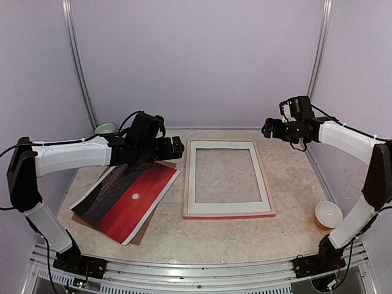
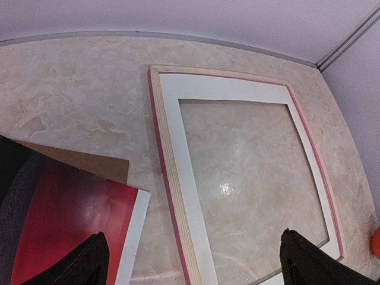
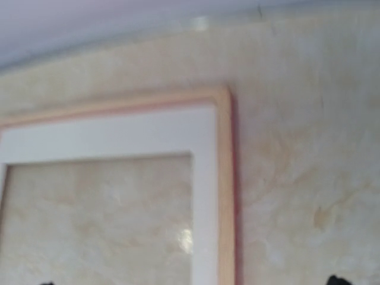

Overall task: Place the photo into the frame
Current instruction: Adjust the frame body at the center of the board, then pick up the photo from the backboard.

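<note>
The photo (image 1: 131,199), a red sunset print with a small white sun, lies tilted at the left on a brown backing board (image 1: 142,234). In the left wrist view the photo (image 2: 65,219) and the board (image 2: 89,163) fill the lower left. The frame (image 1: 187,177) lies flat mid-table, pale wood side up, with a white mat board (image 1: 226,147) inside it. My left gripper (image 1: 176,147) hovers open between the photo's far corner and the frame's left rail (image 2: 159,136), holding nothing. My right gripper (image 1: 267,128) hangs open above the frame's far right corner (image 3: 224,178).
An orange and white bowl (image 1: 328,214) sits near the right edge of the table. A round green object (image 1: 105,128) rests at the back left by the wall. Pale enclosure walls close in the table at the back and both sides.
</note>
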Robot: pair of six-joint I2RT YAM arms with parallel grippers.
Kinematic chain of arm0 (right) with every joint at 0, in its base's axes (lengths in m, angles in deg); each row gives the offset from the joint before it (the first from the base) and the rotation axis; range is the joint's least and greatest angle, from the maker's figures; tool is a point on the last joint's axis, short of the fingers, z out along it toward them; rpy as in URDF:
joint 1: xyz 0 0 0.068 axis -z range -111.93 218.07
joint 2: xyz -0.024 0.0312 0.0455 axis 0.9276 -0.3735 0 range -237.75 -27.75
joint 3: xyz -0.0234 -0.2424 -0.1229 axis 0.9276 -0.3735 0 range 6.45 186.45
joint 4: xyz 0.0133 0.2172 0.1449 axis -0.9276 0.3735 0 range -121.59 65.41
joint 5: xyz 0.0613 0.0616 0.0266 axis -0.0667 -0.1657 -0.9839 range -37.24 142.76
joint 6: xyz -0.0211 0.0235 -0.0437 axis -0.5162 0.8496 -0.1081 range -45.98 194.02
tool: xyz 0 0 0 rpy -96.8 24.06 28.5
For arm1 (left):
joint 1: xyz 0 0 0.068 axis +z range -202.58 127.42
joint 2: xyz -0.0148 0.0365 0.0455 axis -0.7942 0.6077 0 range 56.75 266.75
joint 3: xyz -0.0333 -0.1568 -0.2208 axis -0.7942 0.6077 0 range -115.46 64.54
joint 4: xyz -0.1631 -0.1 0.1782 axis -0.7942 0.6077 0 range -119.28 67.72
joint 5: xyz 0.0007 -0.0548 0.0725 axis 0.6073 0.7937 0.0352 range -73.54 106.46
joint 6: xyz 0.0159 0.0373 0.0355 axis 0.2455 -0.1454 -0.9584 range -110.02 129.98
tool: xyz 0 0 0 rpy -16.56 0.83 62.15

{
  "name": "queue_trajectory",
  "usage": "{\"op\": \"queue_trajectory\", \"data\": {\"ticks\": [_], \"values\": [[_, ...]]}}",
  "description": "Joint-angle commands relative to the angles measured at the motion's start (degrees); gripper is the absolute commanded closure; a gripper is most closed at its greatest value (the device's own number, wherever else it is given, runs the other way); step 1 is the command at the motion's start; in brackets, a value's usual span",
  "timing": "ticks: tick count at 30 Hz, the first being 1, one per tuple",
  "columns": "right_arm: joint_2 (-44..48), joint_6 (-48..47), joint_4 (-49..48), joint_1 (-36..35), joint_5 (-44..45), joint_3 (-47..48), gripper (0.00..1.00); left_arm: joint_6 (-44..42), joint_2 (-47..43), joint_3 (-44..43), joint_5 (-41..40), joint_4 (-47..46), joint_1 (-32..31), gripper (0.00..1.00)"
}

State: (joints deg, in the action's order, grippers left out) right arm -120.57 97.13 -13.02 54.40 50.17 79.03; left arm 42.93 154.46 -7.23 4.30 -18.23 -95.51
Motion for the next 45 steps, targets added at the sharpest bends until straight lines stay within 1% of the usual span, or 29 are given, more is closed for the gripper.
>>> {"op": "queue_trajectory", "data": {"ticks": [1, 2, 4, 7, 9, 12, 16, 18, 24, 28, 32, 35, 41, 45], "values": [[8.7, -2.1, 0.7, -8.0, 11.4, -1.4, 0.01, 0.7, -9.3, 8.7, -2.0, 0.4, 0.9, 0.01], [10.2, -1.7, 0.1, -9.2, 9.7, -1.9, 0.01, 1.3, -11.8, 10.7, -1.2, 0.1, 1.1, 0.01], [12.0, 0.4, -1.9, -10.4, 2.1, -3.2, 0.01, 2.4, -16.6, 14.3, -1.0, 0.9, 0.8, 0.01], [11.8, 3.8, -4.9, -13.2, -7.7, -4.7, 0.01, 5.2, -21.7, 17.8, -3.8, 5.4, -0.5, 0.01], [10.2, 5.4, -6.4, -17.1, -10.4, -4.4, 0.01, 7.0, -24.8, 19.6, -6.0, 9.3, -0.6, 0.01], [5.7, 7.1, -8.5, -22.3, -13.1, -2.8, 0.01, 9.6, -27.6, 22.8, -10.3, 12.2, -0.3, 0.01], [-2.1, 8.6, -8.1, -28.8, -14.1, 3.2, 0.01, 12.0, -29.3, 27.5, -10.6, 12.3, 2.2, 0.01], [-7.1, 10.3, -5.9, -31.3, -14.1, 8.7, 0.01, 13.0, -29.5, 29.8, -10.5, 11.4, 3.8, 0.01], [-22.5, 16.7, -3.7, -36.4, -17.4, 22.8, 0.01, 13.4, -30.3, 36.8, -7.8, 4.6, 9.0, 0.01], [-31.0, 22.9, -3.9, -37.1, -21.1, 29.4, 0.01, 13.0, -30.3, 39.5, -6.6, 0.3, 10.9, 0.01], [-36.2, 28.6, -3.6, -37.2, -21.0, 33.3, 0.01, 12.2, -30.1, 41.6, -4.6, -3.0, 12.5, 0.02], [-38.9, 31.8, -3.2, -37.2, -20.7, 35.6, 0.01, 11.4, -30.1, 43.0, -3.4, -5.0, 13.6, 0.04], [-45.8, 36.7, -1.0, -37.2, -20.3, 43.1, 0.01, 10.2, -30.3, 45.9, -1.4, -8.7, 15.2, 0.13], [-50.4, 39.8, 0.8, -37.2, -20.2, 47.5, 0.01, 9.7, -29.9, 47.1, -1.2, -10.5, 15.3, 0.16]]}}
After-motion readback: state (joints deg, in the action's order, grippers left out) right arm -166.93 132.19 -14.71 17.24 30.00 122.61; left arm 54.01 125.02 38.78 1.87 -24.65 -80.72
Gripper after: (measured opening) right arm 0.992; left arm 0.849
